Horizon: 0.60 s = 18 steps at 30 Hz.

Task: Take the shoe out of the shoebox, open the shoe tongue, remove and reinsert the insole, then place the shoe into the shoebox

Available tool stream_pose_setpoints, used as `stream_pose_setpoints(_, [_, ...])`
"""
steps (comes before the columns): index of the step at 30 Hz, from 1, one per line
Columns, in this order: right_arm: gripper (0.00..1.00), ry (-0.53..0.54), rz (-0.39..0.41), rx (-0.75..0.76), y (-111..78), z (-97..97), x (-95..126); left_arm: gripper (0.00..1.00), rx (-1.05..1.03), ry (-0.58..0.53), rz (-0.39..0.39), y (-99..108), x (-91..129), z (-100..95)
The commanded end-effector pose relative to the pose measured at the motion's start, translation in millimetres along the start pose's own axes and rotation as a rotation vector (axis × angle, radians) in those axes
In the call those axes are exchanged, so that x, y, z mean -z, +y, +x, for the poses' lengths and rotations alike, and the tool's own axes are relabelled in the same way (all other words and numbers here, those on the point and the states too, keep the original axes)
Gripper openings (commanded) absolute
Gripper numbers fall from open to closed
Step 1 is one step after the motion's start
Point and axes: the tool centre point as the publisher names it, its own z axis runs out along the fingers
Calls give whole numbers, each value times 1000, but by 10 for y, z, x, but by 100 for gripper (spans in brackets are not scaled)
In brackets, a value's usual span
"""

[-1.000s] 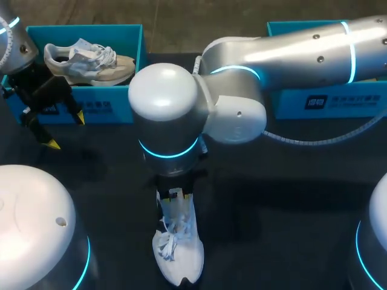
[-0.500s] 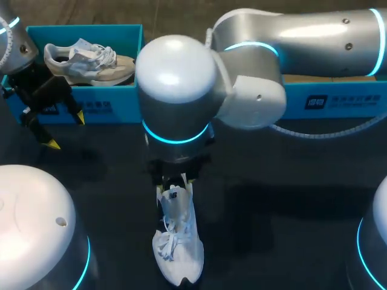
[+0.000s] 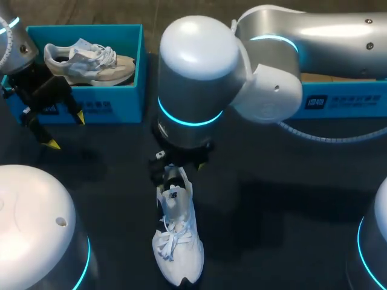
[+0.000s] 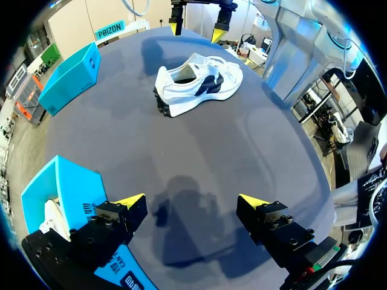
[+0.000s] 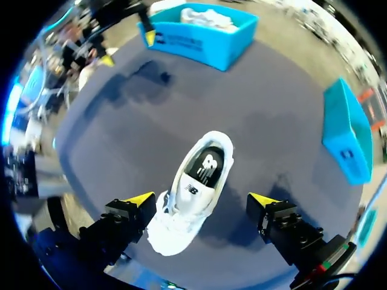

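Observation:
A white shoe point(image 3: 179, 244) lies on the dark table near its front edge, laces up, heel end toward the far side. In the right wrist view the shoe point(image 5: 195, 192) sits below and between the spread fingers, apart from both, and its dark insole point(image 5: 206, 168) shows flat inside. My right gripper point(image 5: 199, 200) is open and hangs over the heel end point(image 3: 179, 169). My left gripper point(image 3: 65, 130) is open and holds nothing, beside the front wall of the blue shoebox point(image 3: 115, 103) at the far left. From the left wrist view the white shoe point(image 4: 199, 81) lies well ahead of my left gripper point(image 4: 192, 202).
The far-left shoebox holds a second, beige and white shoe point(image 3: 91, 60). Another blue box point(image 3: 338, 99) stands at the far right, partly hidden by my right arm. Bare tabletop point(image 3: 272, 211) stretches to the right of the white shoe.
My right gripper's fingers have spread wide and it has lifted off the shoe's heel end, the arm drawing up and to the right. The shoe and my left arm have stayed put.

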Motion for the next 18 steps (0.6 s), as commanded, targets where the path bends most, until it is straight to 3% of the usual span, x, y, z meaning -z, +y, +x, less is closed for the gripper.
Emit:
stream_pose_setpoints(1, [100, 184, 16, 568, -16, -96, 37, 100, 1, 0, -4, -5, -2, 3])
stream_pose_setpoints(12, [100, 184, 16, 568, -16, -96, 37, 100, 1, 0, -4, -5, -2, 3])
stream_pose_setpoints(13, [100, 182, 16, 621, 37, -85, -1, 100, 1, 0, -4, -5, -2, 3])
stream_pose_setpoints(18, [100, 47, 94, 770, 216, -118, -76, 100, 1, 0, -4, -5, -2, 3])
